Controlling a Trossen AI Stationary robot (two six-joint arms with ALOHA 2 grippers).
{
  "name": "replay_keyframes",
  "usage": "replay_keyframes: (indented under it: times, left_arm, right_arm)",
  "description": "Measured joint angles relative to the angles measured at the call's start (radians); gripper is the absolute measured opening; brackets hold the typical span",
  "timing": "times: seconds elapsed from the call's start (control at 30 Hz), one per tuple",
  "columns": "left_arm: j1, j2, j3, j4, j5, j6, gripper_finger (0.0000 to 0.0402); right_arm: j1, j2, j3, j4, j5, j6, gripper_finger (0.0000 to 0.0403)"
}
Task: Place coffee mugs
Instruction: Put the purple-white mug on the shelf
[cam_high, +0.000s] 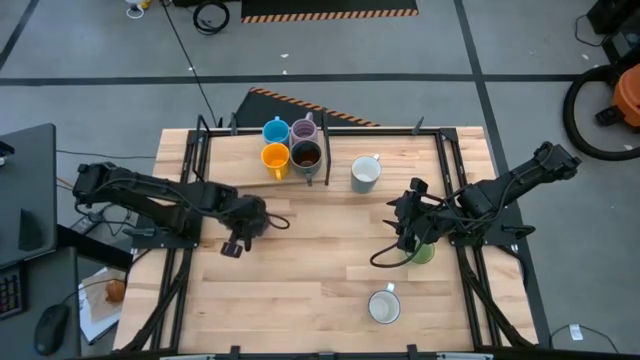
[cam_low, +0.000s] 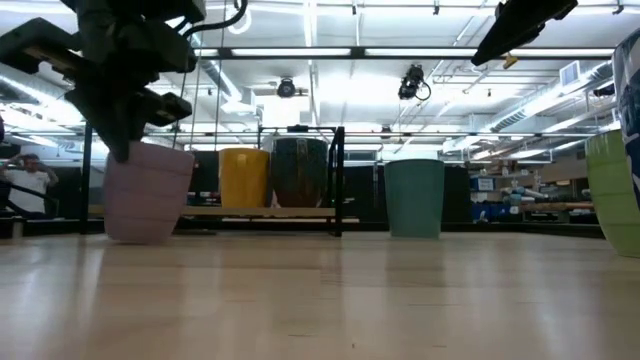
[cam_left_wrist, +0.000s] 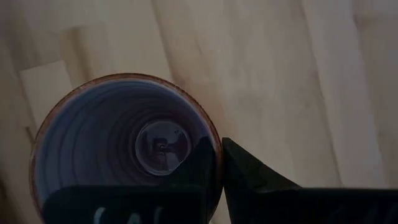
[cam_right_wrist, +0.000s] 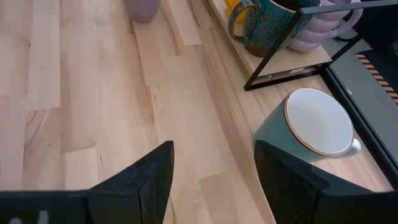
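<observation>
My left gripper (cam_left_wrist: 221, 167) is shut on a lilac mug (cam_low: 148, 192) on the table's left half; in the high view the gripper (cam_high: 240, 228) covers the mug. My right gripper (cam_right_wrist: 212, 177) hangs open above the right half, above a green mug (cam_high: 424, 254), and touches nothing. A grey-green mug (cam_right_wrist: 311, 127) with a white inside stands on the wood beyond it. At the far edge a black rack (cam_high: 325, 150) holds a blue mug (cam_high: 275, 130), a lilac one (cam_high: 303, 130), an orange one (cam_high: 275, 157) and a dark brown one (cam_high: 306, 155). A white mug (cam_high: 384, 306) stands near the front. My left gripper holds the lilac mug by its rim (cam_left_wrist: 214, 138). One finger (cam_left_wrist: 202, 165) is inside the cup and the other (cam_left_wrist: 252, 177) outside, with the wall pinched between them. The fingers come steeply from above. The mug is upright, its base (cam_low: 145, 238) down at the tabletop.
The rack's black frame bars (cam_low: 338, 180) stand upright at the back. Black rails (cam_high: 190, 170) run along the table's left and right sides. Bare wood (cam_high: 310, 260) lies between the two arms. A person (cam_low: 28, 185) shows far off in the room behind.
</observation>
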Motion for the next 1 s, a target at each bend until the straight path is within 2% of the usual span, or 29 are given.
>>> replay_keyframes:
  times: [0.27, 0.7, 0.87, 1.0]
  left_arm:
    - [0.000, 0.000, 0.000, 0.004, -0.013, -0.088, 0.0034]
    - [-0.002, 0.000, 0.004, -0.004, -0.017, -0.192, 0.0121]
    - [0.014, 0.000, 0.070, -0.003, -0.023, -0.333, 0.0125]
    - [0.043, 0.000, 0.123, -0.002, -0.071, -0.545, 0.0125]
  right_arm:
    - [0.000, 0.000, 0.000, 0.000, -0.001, -0.001, 0.0229]
    - [0.000, 0.000, 0.000, 0.000, -0.003, -0.004, 0.0229]
    - [0.000, 0.000, 0.000, 0.000, 0.000, -0.005, 0.0229]
    - [0.000, 0.000, 0.000, 0.009, 0.000, -0.005, 0.0229]
